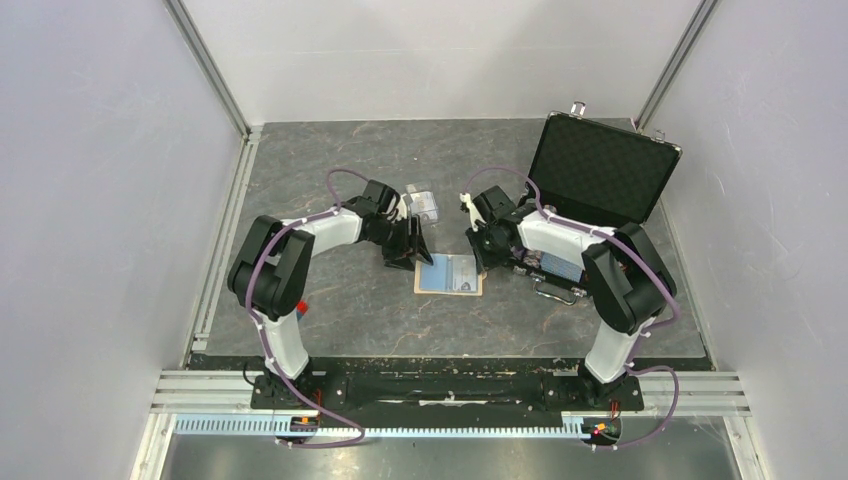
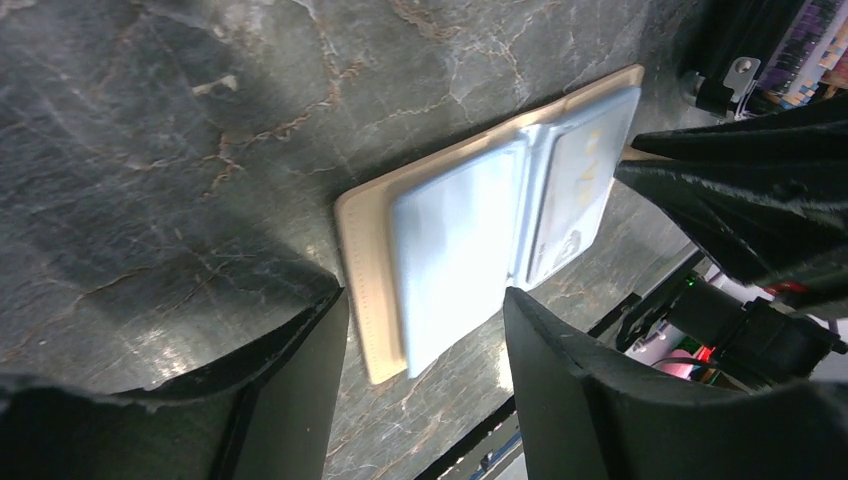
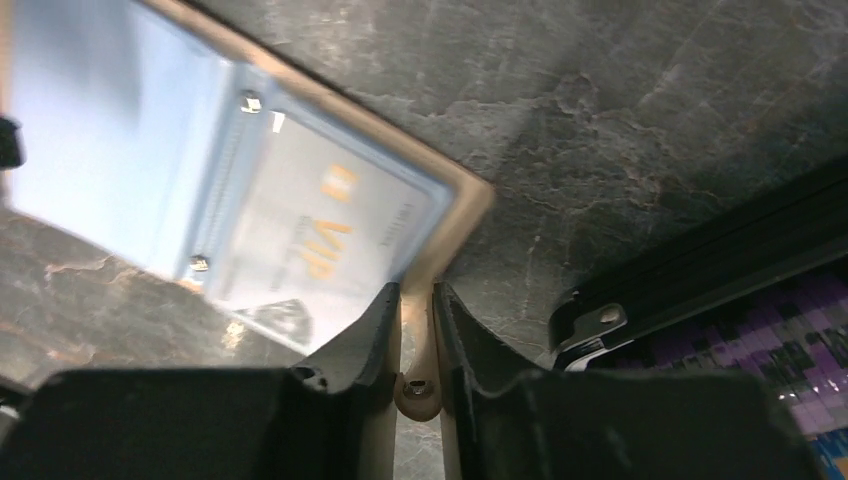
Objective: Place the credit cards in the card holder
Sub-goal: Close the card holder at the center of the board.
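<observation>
Grey counter (image 1: 350, 320), seen from above, carries the open card holder (image 1: 448, 273) between the arms. Left wrist: left fingers (image 2: 300, 385) spread above it, one credit card (image 2: 572, 190) in its pocket. Right wrist: right fingers (image 3: 350, 350) pinch its edge; we should pin it flat.

We log the left arm (image 1: 275, 270) and the right arm (image 1: 620, 275) both bent sharply at the elbow, with forearms angling inward so the two wrists nearly face each other, close but apart. The left gripper (image 2: 425, 300) points steeply downward, and its black fingers (image 2: 290, 380) are spread wide. The right gripper (image 3: 415, 300) sits low and tilted with its fingers (image 3: 350, 340) drawn nearly together, and we see them pinching the tan edge of the card holder (image 3: 100, 140).
</observation>
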### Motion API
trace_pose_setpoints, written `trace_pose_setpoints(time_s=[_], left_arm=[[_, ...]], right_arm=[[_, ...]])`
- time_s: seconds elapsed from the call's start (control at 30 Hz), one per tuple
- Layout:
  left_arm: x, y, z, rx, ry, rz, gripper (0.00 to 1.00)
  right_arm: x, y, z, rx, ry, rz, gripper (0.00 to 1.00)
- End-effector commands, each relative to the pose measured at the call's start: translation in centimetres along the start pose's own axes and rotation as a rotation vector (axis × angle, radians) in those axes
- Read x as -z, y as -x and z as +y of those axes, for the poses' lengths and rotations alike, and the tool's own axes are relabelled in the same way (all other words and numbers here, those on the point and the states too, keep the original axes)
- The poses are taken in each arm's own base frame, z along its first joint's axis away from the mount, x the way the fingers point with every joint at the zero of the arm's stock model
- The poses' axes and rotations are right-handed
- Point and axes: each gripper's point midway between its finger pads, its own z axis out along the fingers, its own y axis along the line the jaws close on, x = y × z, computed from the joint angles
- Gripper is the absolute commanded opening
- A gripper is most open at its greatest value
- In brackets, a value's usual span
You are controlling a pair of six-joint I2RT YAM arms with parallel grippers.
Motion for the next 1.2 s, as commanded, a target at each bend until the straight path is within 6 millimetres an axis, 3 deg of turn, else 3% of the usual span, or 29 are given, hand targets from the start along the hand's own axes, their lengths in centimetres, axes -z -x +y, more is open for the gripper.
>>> trace_pose_setpoints(time_s=[0.0, 0.2, 0.5, 0.67, 0.93, 1.17], left_arm=[[-0.2, 0.0, -1.5, 0.008, -0.07, -0.003, 0.65], [0.9, 1.1, -3.9, 0.002, -0.156, -0.032, 0.61], [3.0, 1.9, -6.5, -0.013, -0.197, -0.069, 0.58], [3.3, 2.2, -7.9, -0.026, -0.226, -0.07, 0.57], [1.8, 1.6, -8.6, -0.017, -0.268, -0.029, 0.55], [0.9, 1.1, -9.9, -0.031, -0.329, 0.01, 0.59]], right_arm=[[-0.7, -0.9, -0.1, -0.024, -0.004, -0.006, 0.13], [-0.9, -0.9, 1.0, -0.061, 0.055, -0.021, 0.05], [-0.2, 0.6, 1.6, -0.046, 0.081, -0.05, 0.03], [0.1, 1.7, 3.0, -0.043, 0.157, -0.068, 0.03], [-0.3, 2.2, 5.9, -0.12, 0.318, -0.074, 0.03], [-0.3, 1.8, 5.5, -0.154, 0.327, -0.072, 0.04]])
